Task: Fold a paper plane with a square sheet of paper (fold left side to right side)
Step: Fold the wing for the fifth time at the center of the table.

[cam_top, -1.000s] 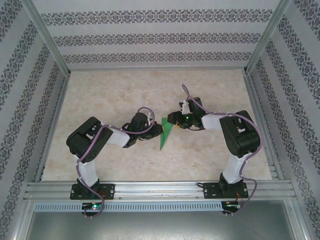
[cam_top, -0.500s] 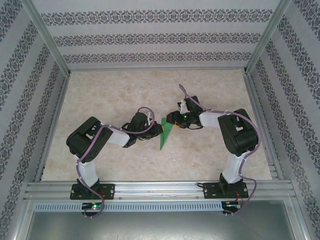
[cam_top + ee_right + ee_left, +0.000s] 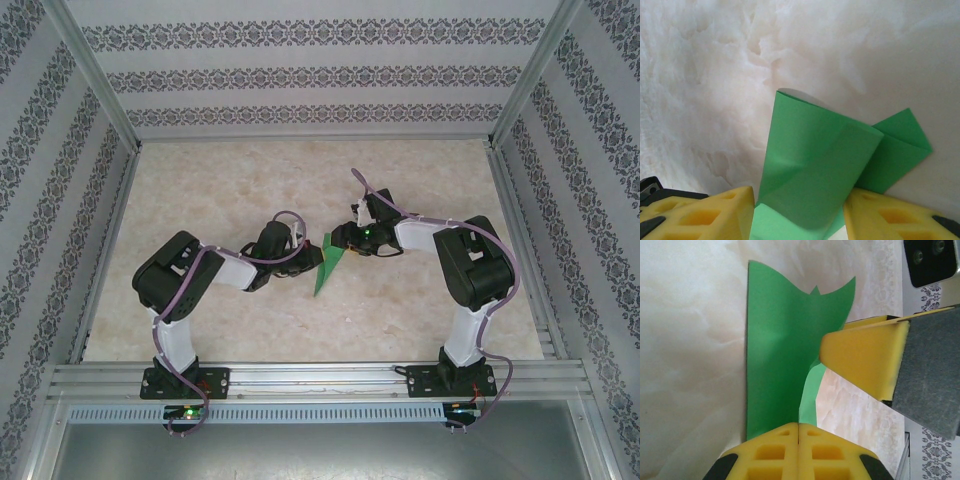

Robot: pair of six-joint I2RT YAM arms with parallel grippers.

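The square sheet of paper (image 3: 328, 268) is folded into a narrow bright green dart shape in the middle of the table, its point towards the near edge. My left gripper (image 3: 315, 257) is at its left edge. In the left wrist view the yellow fingers (image 3: 799, 427) are shut on a raised flap of the green paper (image 3: 775, 350). My right gripper (image 3: 340, 241) stands over the paper's far end. In the right wrist view its jaws (image 3: 800, 222) are apart, with a curled green fold (image 3: 815, 160) rising between them.
The marble-patterned table (image 3: 200, 190) is boxed in by patterned walls and aluminium posts (image 3: 95, 80). A metal rail (image 3: 320, 378) carrying both arm bases runs along the near edge. The right gripper's yellow finger (image 3: 860, 360) sits close to the left gripper.
The paper's near point has swung slightly left. The right gripper has turned a little. The left wrist has drawn slightly left.
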